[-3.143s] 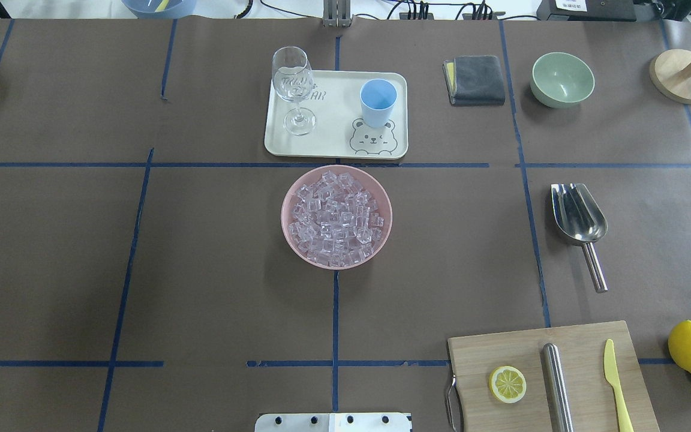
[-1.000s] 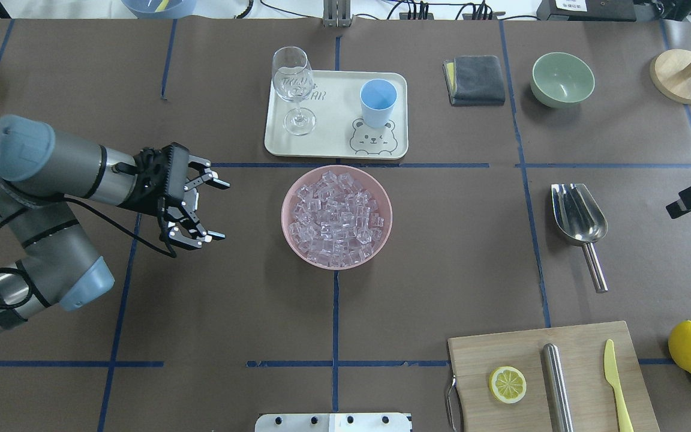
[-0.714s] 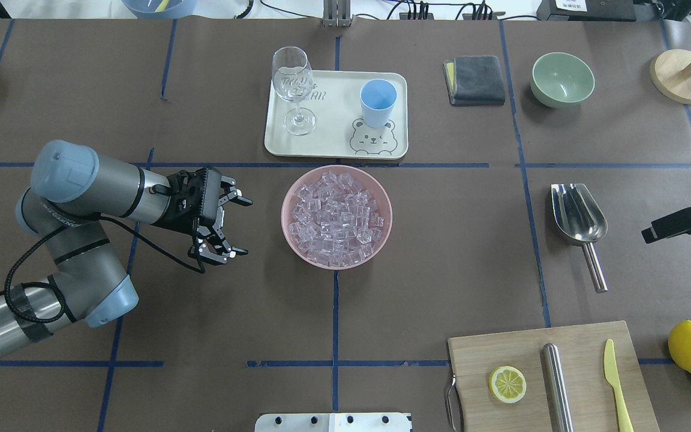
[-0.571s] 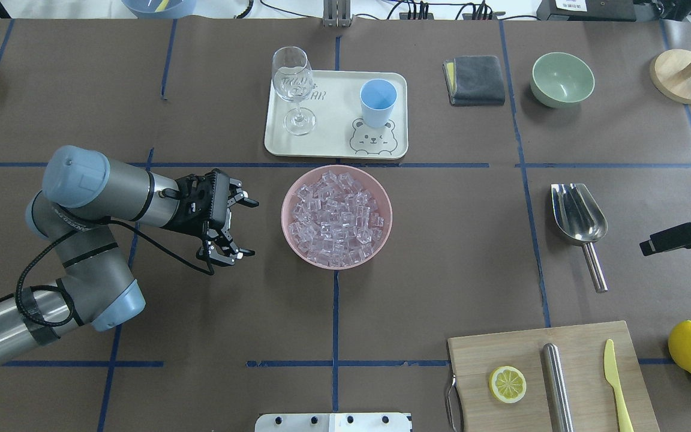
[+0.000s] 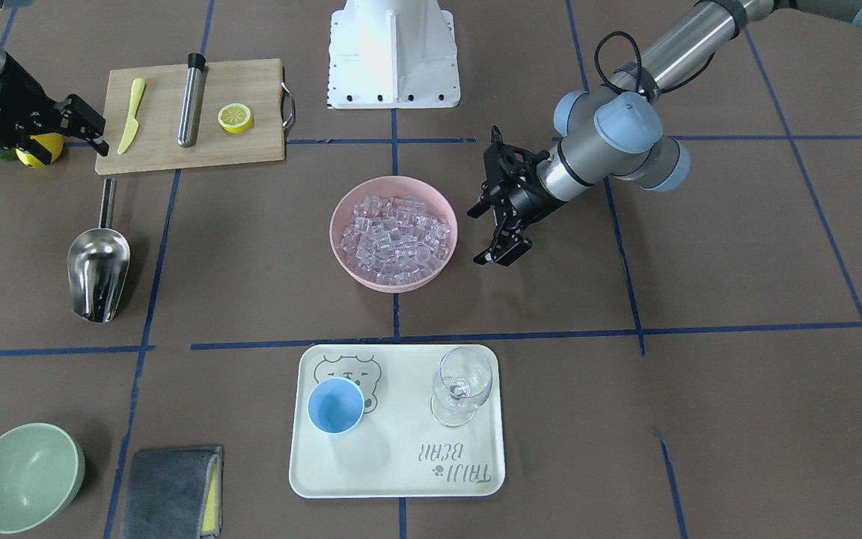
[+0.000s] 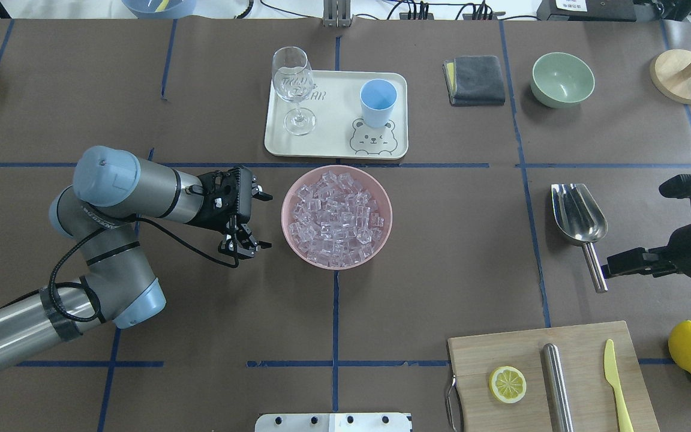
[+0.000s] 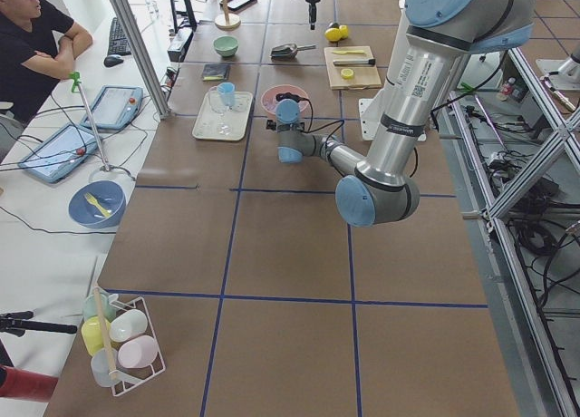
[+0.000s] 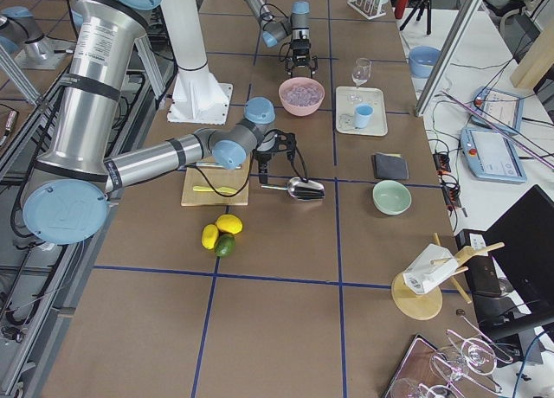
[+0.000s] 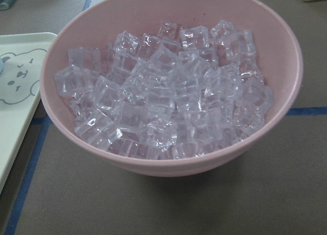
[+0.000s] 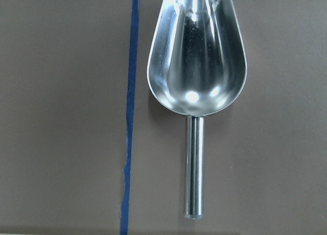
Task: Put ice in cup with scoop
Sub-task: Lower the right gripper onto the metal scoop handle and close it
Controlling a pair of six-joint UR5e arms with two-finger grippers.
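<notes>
scoop lies flat on worktop, well right of pink bowl | handle points near, trough far | right tool spread, hangs by handle, nearest | left tool spread beside ice

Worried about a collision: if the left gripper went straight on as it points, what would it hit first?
Most likely the near wall of the pink bowl holding the ice: the left gripper points at it, open, though its height is unclear.
</notes>
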